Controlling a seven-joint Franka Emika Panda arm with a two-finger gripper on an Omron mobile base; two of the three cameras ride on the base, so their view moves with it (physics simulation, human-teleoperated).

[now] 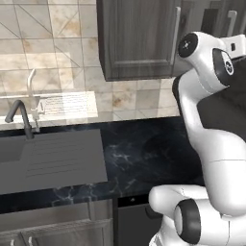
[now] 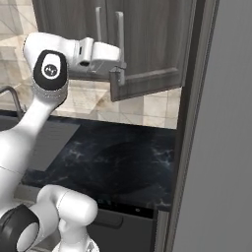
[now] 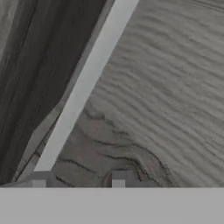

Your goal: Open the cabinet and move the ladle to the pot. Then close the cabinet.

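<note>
Showing in the right base view, at 11 o'clock: gripper (image 2: pixel 118 73) pressing up against the lower end of the right bar handle (image 2: pixel 119 29) of the cabinet (image 2: pixel 147 44), the right door standing slightly ajar. Hanging at 12 o'clock in the left base view, the same cabinet, with a sink (image 1: pixel 53 158) and a curved dark faucet (image 1: pixel 19 117) lying at 9 o'clock. Counting two framed doors, two long silver bars, one sink, one faucet. Displaying, up close in the hand view, wavy grey-brown wood grain and a flat pale bar running diagonally, ending just above the left tip. Keeping fingers (image 3: pixel 119 178) apart, not clamped; touching the bar or not, cannot tell. Gleaming below: black veined marble counter (image 2: pixel 123 157).
</note>
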